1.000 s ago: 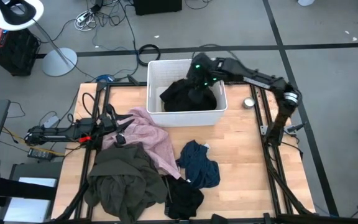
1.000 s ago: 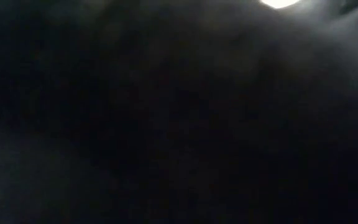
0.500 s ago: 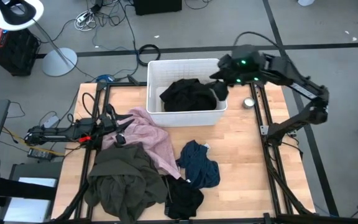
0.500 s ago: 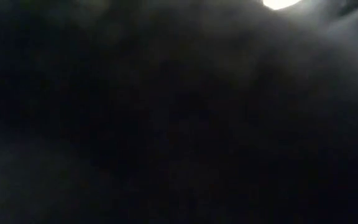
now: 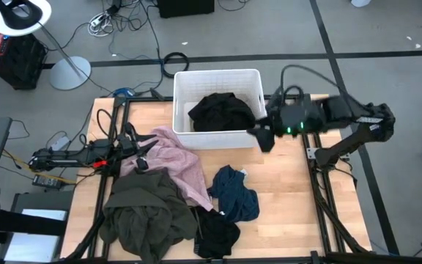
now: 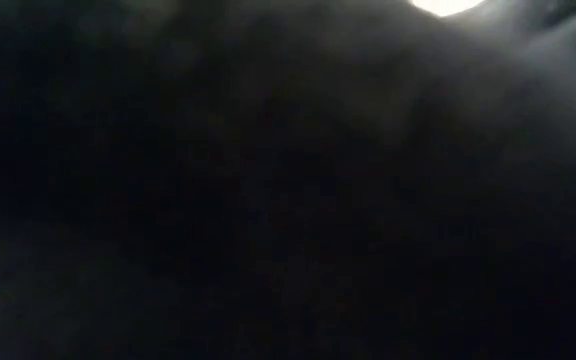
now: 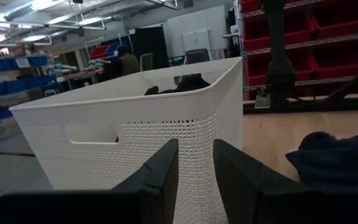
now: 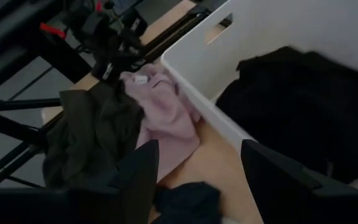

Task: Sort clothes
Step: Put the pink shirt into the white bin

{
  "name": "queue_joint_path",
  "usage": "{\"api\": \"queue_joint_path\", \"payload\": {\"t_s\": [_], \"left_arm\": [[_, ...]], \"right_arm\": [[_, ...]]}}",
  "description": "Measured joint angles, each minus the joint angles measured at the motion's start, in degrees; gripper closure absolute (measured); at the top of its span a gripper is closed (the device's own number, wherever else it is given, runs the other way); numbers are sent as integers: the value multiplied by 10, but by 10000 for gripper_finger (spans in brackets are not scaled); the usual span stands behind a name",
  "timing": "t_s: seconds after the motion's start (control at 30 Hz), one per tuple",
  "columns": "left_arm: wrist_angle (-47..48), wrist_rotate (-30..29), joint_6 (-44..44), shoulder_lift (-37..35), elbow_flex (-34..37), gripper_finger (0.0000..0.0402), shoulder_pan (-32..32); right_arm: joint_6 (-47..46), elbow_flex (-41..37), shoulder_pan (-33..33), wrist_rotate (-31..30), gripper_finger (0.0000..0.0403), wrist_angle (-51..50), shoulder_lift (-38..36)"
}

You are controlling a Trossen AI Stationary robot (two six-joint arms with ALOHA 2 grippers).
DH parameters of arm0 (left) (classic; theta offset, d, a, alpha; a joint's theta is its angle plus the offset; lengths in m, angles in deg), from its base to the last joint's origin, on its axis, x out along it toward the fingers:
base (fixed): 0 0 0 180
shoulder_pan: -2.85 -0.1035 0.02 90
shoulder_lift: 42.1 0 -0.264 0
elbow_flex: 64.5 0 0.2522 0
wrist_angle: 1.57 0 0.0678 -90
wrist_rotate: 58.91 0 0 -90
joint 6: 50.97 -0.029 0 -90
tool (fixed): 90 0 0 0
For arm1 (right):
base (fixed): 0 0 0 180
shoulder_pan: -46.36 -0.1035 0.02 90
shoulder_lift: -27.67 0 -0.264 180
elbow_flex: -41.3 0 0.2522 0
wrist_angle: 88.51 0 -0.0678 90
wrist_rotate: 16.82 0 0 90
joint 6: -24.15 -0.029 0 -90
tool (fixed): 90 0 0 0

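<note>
- Right claw [image 5: 262,138] hangs empty right of centre in the high view, just off the lower right corner of the white perforated plastic bin [image 5: 249,78]; its fingers [image 8: 143,174] stand wide apart.
- A crumpled black garment [image 5: 220,112] lies inside the bin.
- On the wooden counter [image 5: 284,191]: pink garment [image 5: 176,159] centre-left, olive-green garment [image 5: 143,209] lower left, dark teal-blue garment [image 5: 234,193] centre, another black garment [image 5: 217,233] at the bottom edge.
- Left claw [image 7: 194,163] rests at the left edge, fingers slightly apart (low view is probably blocked, all dark).
</note>
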Motion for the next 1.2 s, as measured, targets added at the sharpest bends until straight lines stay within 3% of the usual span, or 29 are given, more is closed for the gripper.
{"api": "queue_joint_path", "payload": {"t_s": [0.2,0.47,0.87,1.07,1.2], "left_arm": [[-32,-1,8,0,0,296,0],[-153,-2,62,0,0,296,0],[-216,-2,108,0,0,296,0],[-210,-18,175,0,0,296,0],[-205,-42,269,0,-1,296,0]], "right_arm": [[-127,-55,-100,-74,174,0,1],[-259,-128,-147,-125,174,28,1],[-269,-164,-139,-134,174,87,1],[-267,-164,-138,-134,174,94,1],[-267,-164,-138,-134,174,95,1]]}}
